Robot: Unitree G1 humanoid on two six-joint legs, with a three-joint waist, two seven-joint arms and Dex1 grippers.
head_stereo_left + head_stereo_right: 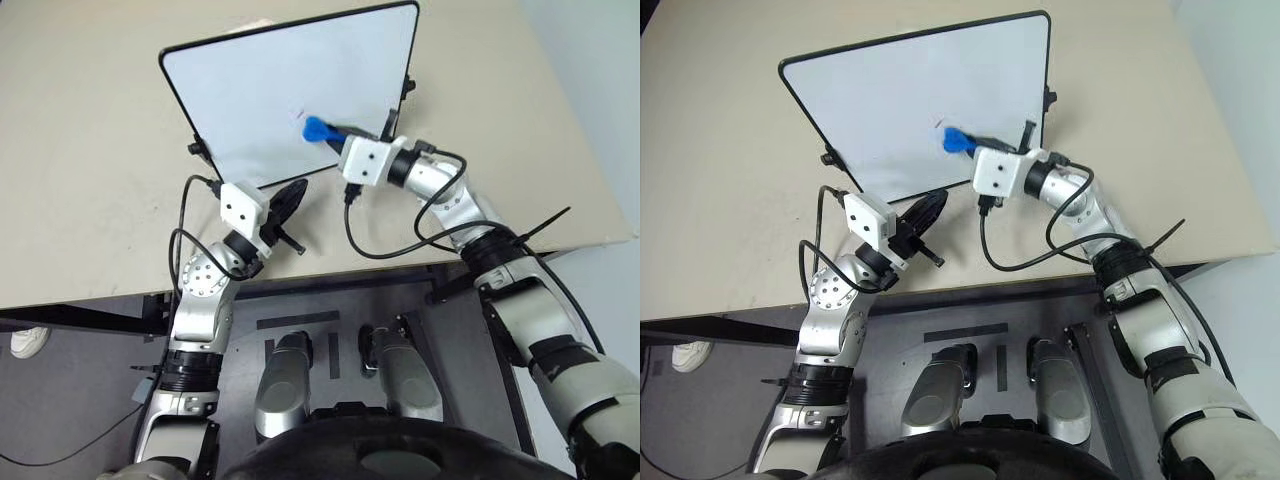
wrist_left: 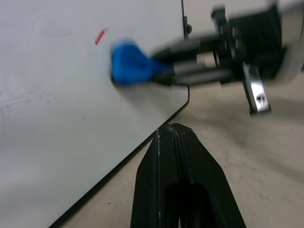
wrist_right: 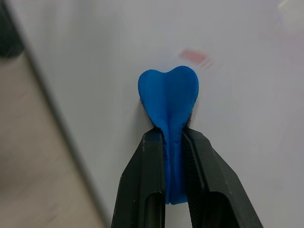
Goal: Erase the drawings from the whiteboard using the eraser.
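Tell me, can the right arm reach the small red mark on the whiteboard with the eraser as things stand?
Probably yes. The right gripper holds the eraser against the whiteboard, and the red mark lies just beyond the eraser's tip with only bare board between them.

A big tan table [image 1: 80,180] is filling most of the room. Below it, dark grey floor [image 1: 90,400] is showing, with a white shoe [image 1: 28,342] sitting there.

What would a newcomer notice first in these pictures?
The bright blue eraser, pinched in the right gripper, lies against the whiteboard toward its right side. Beside the eraser's tip a small red mark remains. The left gripper is shut and empty, near the board's lower edge over the beige table.
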